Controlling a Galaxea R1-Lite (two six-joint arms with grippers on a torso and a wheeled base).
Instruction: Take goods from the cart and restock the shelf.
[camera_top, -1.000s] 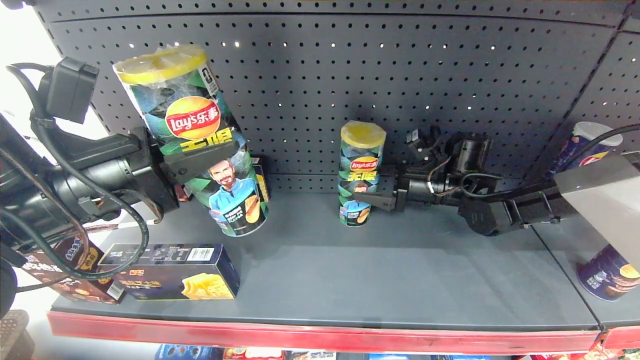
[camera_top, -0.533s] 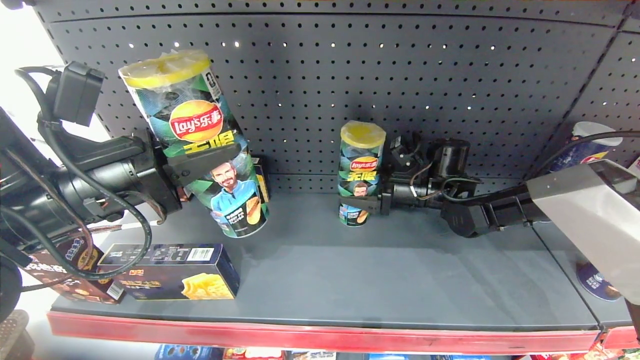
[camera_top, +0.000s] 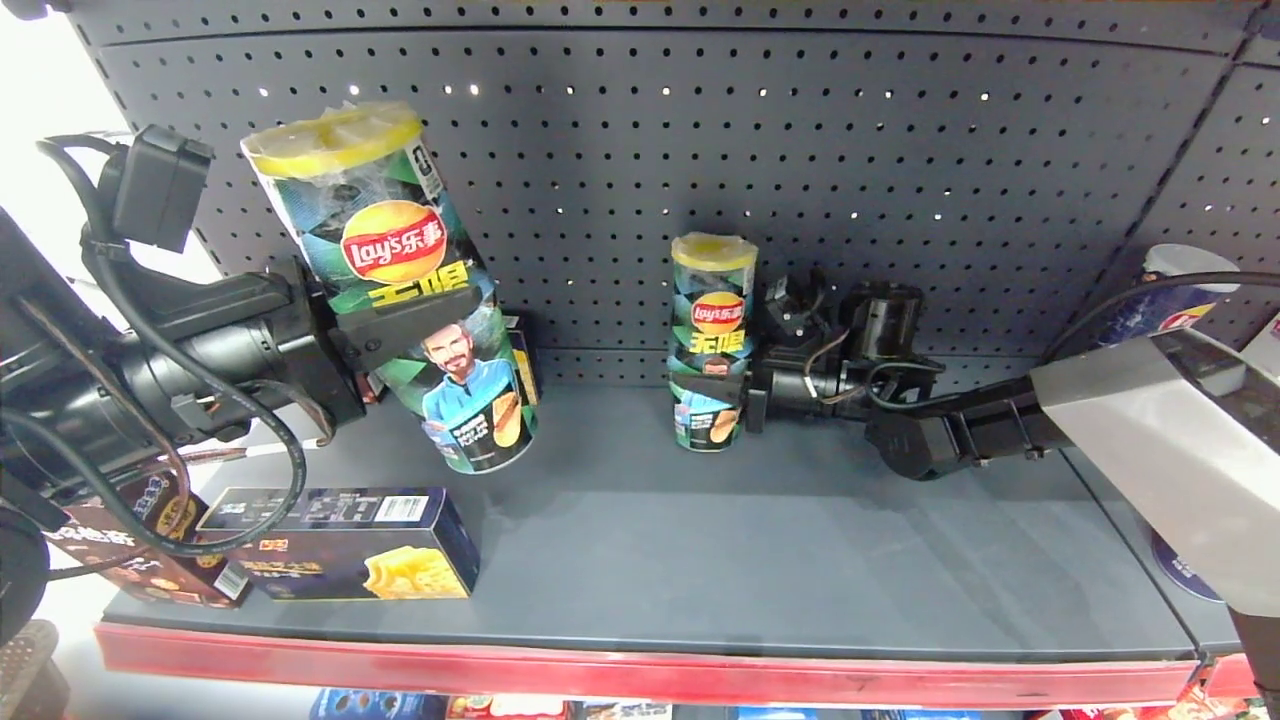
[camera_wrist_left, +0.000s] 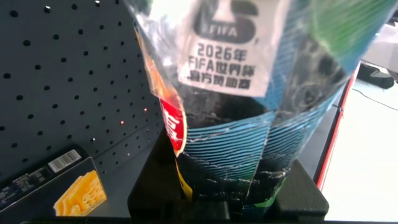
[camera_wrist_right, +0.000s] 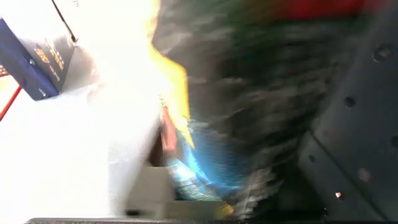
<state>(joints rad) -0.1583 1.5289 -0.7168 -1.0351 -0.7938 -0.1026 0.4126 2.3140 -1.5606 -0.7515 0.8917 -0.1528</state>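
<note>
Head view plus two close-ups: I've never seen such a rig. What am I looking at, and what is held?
This is a two-armed robot at a store shelf. The wide picture comes from a camera on its head; the other two come from cameras on its wrists, close against the cans. The left gripper holds a tilted chip can above the shelf; the right gripper holds a second chip can near the pegboard. Two snack boxes lie at the shelf's front left.

Logo, characters on left chip can (camera_top: 400, 290), right chip can (camera_top: 712, 320); barcode label on box (camera_top: 340, 560).
</note>
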